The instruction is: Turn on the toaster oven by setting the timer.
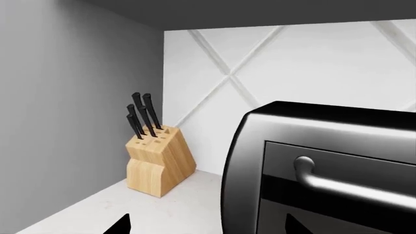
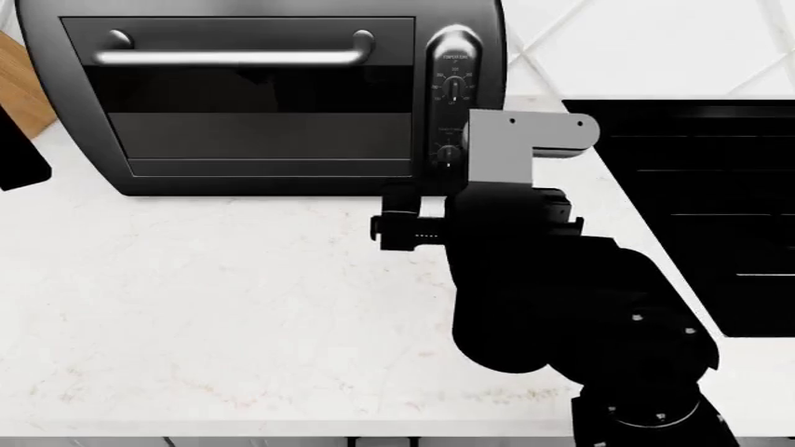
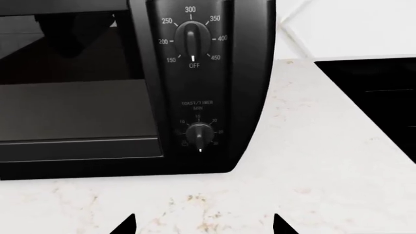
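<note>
The toaster oven (image 2: 261,102) stands at the back of the counter, a dark grey box with a glass door and a silver bar handle (image 2: 236,58). Its black side strip carries a temperature knob (image 3: 192,41) pointing at OFF and below it the timer knob (image 3: 199,135), pointer straight down. My right gripper (image 3: 201,226) is open, a short stretch of counter in front of the timer knob, nothing between its fingertips. My left gripper (image 1: 208,226) is open too, off the oven's left front corner (image 1: 244,161), and shows at the head view's left edge (image 2: 19,154).
A wooden knife block (image 1: 159,163) with black-handled knives stands in the corner to the left of the oven. A flat black cooktop (image 2: 695,205) lies to the right. My right arm (image 2: 559,298) covers part of the white speckled counter (image 2: 223,298).
</note>
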You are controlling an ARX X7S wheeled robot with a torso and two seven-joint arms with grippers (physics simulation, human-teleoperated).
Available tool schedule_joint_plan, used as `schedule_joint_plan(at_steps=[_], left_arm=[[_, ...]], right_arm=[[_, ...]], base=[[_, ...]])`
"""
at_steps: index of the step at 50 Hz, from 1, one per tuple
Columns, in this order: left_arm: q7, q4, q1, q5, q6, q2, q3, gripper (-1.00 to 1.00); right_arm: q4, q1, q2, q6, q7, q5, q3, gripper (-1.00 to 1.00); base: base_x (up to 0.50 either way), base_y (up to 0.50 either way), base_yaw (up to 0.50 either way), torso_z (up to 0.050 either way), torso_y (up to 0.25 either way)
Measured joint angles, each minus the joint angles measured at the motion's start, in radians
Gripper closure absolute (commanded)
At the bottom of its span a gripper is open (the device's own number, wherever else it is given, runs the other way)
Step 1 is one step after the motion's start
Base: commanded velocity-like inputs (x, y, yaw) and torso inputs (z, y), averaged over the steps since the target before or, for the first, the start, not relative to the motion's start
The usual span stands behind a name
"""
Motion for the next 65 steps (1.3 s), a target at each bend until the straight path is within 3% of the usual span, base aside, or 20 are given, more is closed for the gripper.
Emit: schedule_joint_plan(at_steps=[9,31,65], left_arm=[[-0.001,0.001,0.004,-0.002,0.010,-0.007,0.003,-1.00],[0.011,0.006,0.043,0.004,0.032,-0.017,-0.004,-1.00],[0.020,0.006,0.083,0.011,0.065,-0.028,-0.004,-1.00]], right_arm=[[-0.006,-0.002,0.006,-0.018,0.002,-0.016,-0.016,-1.00],[-0.068,-0.010,0.054,-0.150,-0.100,-0.304,-0.189,-1.00],[0.040,-0.021,0.031,-0.184,-0.145,-0.303,-0.220,-1.00]], base=[[0.00,0.00,0.00,0.000,0.000],[0.00,0.00,0.00,0.000,0.000],[0.00,0.00,0.00,0.000,0.000]])
